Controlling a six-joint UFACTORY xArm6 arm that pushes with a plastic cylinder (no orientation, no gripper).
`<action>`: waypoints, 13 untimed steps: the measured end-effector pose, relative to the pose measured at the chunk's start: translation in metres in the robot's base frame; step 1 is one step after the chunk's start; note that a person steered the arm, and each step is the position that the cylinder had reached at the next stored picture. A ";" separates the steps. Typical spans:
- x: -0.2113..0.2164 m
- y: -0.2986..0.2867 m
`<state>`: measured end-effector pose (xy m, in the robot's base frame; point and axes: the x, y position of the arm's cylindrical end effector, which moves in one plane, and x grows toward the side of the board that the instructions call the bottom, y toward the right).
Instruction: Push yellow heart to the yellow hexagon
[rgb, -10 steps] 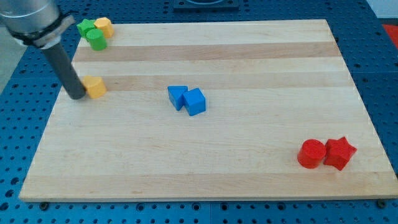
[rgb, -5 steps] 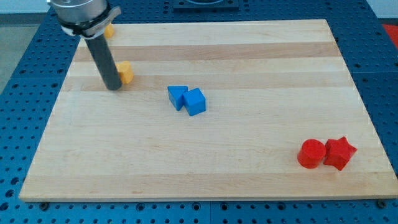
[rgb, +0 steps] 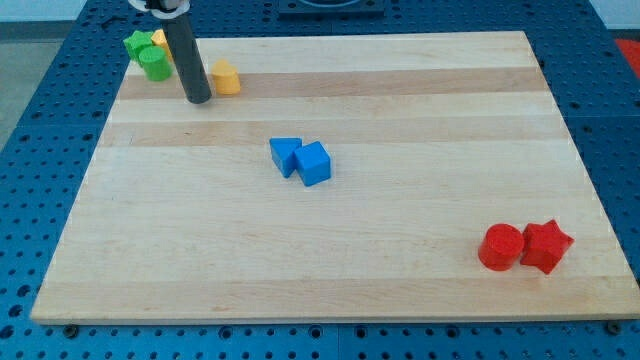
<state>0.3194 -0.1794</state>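
The yellow heart (rgb: 226, 77) lies near the board's top left. My tip (rgb: 197, 99) stands just to its left and slightly below, close against it. The yellow hexagon (rgb: 160, 40) sits at the top left corner, mostly hidden behind my rod and the green blocks. The heart is to the right of the hexagon, with my rod between them.
A green cylinder (rgb: 154, 65) and another green block (rgb: 137, 45) sit by the hexagon at the top left corner. Two blue blocks (rgb: 300, 159) touch each other near the board's middle. A red cylinder (rgb: 500, 247) and a red star (rgb: 546, 246) sit at the bottom right.
My tip has moved up and to the right, pushing the yellow heart the same way, from the left edge to near the top edge.
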 end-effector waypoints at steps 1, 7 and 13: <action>0.000 0.020; -0.064 0.092; -0.062 0.000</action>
